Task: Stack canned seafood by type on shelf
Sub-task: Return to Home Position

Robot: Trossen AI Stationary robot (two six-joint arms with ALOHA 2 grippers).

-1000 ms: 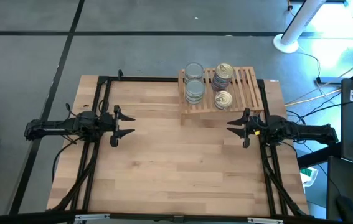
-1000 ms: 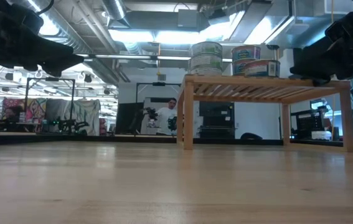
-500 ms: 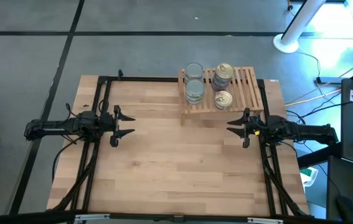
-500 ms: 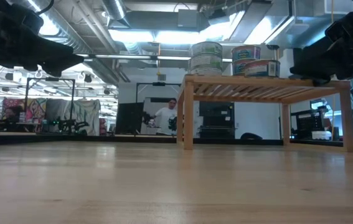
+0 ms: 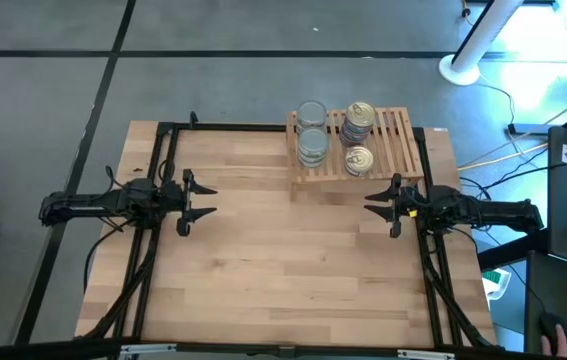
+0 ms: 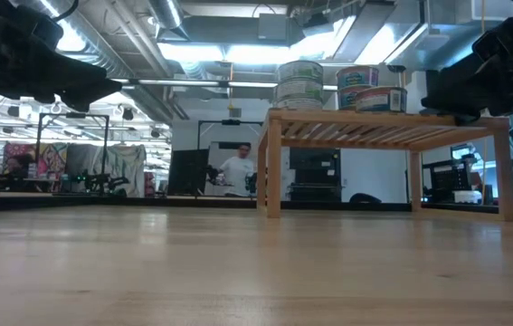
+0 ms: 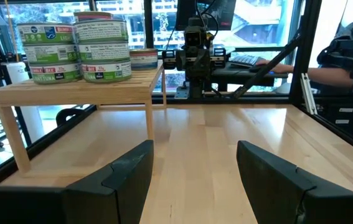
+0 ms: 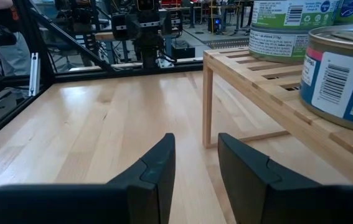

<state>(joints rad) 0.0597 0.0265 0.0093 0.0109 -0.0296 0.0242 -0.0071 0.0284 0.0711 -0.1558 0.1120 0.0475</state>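
The table (image 5: 283, 290) is bare wood between the two sets of jaws; nothing lies on it for either arm to fetch. The shelf (image 5: 400, 140) sits just beside the right gripper (image 5: 367, 205), off to one side of its jaws rather than in front of them; it is well apart from the left gripper (image 5: 210, 200), ahead of those jaws and across the table.

Both arms lie low and level at opp. edges of the table, jaws facing each other across the middle. Vs. a second ago neither has shifted, so the pull-back looks finished, not under way. The left jaws stand wide apart w/ nothing between them; the right jaws are parted by a narrower gap, also holding nothing.

Every can in view is up on the shelf. The silver-topped cans (image 5: 312, 145) stand in two piles at the end nearer the left jaws; the gold-topped cans (image 5: 360, 118) stand next to them, one pile and a lower lot, the lower lot closest to the right jaws. The left wrist view shows the green-label piles several cans high, side by side.

No can has moved in the last second; the only changes are a person (image 6: 235, 169) far behind the table, who has shifted a little, and a hand now at the desk on the right.

Judging from this, the sorting is done, like tops w/ like, and no step is left but to rest the arms. The one risk is the right arm, close enough to the shelf to knock a tall pile if it swings that way.
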